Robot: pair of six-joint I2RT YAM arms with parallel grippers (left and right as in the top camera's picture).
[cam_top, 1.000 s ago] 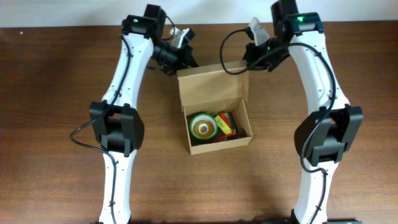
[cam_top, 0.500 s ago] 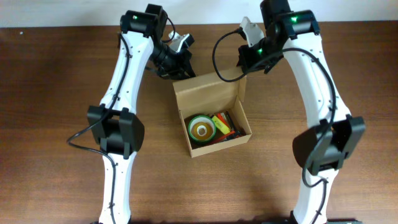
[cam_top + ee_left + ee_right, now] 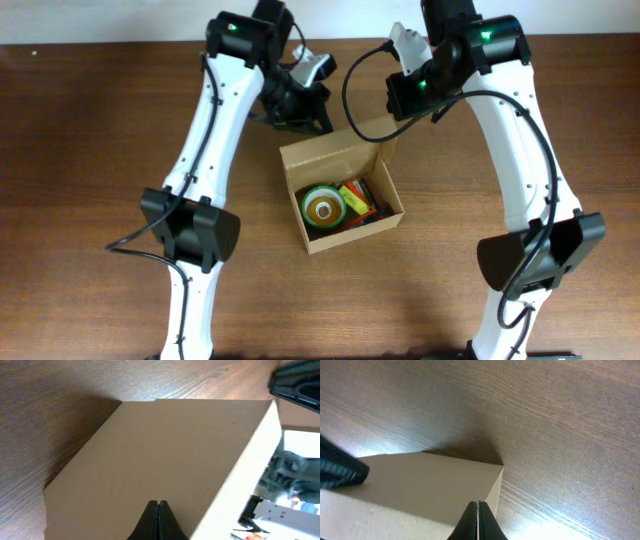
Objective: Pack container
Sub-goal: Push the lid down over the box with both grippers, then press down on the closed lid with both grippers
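Left end effector (image 3: 305,108) and right end effector (image 3: 398,100) hang by the raised flap (image 3: 335,158) of the box (image 3: 392,190), which sits mid-desk (image 3: 90,150). From the left wrist, its fingers (image 3: 150,522) are pinched together, empty, over the flap. From the right wrist, its fingers (image 3: 470,525) are likewise closed on nothing, near the flap's corner.

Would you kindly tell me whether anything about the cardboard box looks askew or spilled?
Nothing is spilled or damaged. The small tan cardboard box sits skewed on the brown wooden table, its hinged flap lid half raised.
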